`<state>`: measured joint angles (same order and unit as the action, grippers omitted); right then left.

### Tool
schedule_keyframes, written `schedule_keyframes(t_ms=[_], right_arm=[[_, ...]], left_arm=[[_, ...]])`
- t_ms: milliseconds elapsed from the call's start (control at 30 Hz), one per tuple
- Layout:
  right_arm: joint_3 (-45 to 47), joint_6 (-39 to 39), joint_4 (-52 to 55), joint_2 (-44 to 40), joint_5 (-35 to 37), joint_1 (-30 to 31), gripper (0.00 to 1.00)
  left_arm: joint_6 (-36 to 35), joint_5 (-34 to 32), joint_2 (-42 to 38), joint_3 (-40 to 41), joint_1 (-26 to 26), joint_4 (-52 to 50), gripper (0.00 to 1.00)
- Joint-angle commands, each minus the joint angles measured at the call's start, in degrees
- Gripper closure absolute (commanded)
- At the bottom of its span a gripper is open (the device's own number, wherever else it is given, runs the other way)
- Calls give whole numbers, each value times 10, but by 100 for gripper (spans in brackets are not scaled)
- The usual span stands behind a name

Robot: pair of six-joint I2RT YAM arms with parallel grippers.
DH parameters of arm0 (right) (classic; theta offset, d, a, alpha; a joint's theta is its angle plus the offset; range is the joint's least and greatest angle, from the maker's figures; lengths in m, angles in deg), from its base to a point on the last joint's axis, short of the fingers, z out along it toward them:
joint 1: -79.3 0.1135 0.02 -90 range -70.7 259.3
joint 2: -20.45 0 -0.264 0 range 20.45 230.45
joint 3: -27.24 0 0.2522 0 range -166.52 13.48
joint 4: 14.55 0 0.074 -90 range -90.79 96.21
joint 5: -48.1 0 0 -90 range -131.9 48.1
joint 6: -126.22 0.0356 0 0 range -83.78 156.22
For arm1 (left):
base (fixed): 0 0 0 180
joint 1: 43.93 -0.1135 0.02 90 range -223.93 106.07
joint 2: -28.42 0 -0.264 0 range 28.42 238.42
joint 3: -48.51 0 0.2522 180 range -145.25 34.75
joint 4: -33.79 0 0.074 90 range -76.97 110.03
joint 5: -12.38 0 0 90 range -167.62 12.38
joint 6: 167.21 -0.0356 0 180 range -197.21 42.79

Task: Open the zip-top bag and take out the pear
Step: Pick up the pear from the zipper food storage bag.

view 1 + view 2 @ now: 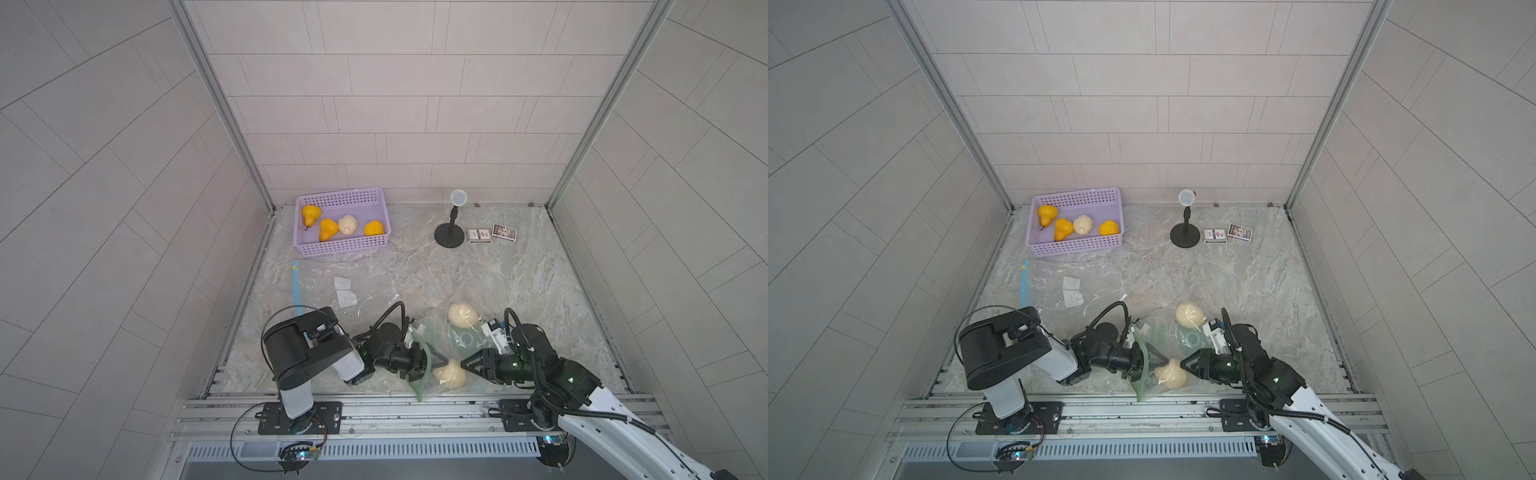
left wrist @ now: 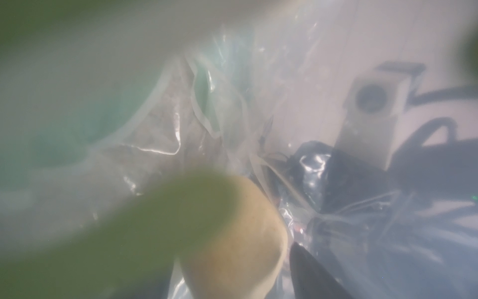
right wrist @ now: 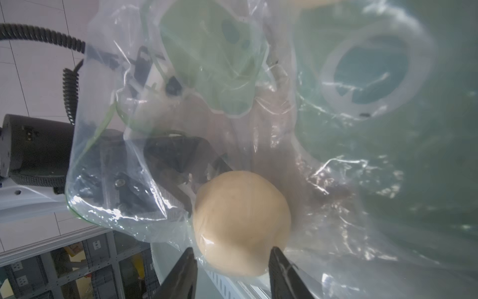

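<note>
The bag (image 1: pixel 434 332) is open at its green zip (image 1: pixel 419 388). The left hand (image 1: pixel 438 363) sits in that opening with its jaws apart, right by the thin end of the pear (image 1: pixel 451 374), which lies inside the bag near the front edge of the tabletop (image 1: pixel 498 282). The right hand (image 1: pixel 464 364) is at the pear's fat end, outside the plastic, jaws apart too and holding nothing. This looks like the grab step: the left hand should close softly on the pear and pull it out, while the right hand pinches the bag so it stays put.
</note>
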<state>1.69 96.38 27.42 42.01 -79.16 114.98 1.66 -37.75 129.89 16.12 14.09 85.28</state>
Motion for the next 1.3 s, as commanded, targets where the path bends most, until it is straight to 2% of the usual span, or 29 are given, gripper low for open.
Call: schedule_keyframes(t_ms=[0,200,433,667,867,933,1033,1267], right_arm=[[17,30,-22,-4,13,36,51],[47,57,-104,47,65,98,53],[52,71,-206,108,92,104,62],[53,81,-283,174,105,107,80],[39,75,-294,221,110,107,90],[34,70,-287,225,111,107,91],[28,65,-259,209,128,107,92],[32,63,-169,107,146,93,92]], left_arm=[[2,6,-1,1,-1,20,21],[10,0,-18,3,-1,20,17],[22,8,-43,15,4,19,15],[19,11,-46,45,8,19,14],[18,11,-35,29,17,19,14],[18,10,-26,28,17,20,18],[18,0,-24,33,13,21,35],[16,-10,-25,32,-9,20,46]])
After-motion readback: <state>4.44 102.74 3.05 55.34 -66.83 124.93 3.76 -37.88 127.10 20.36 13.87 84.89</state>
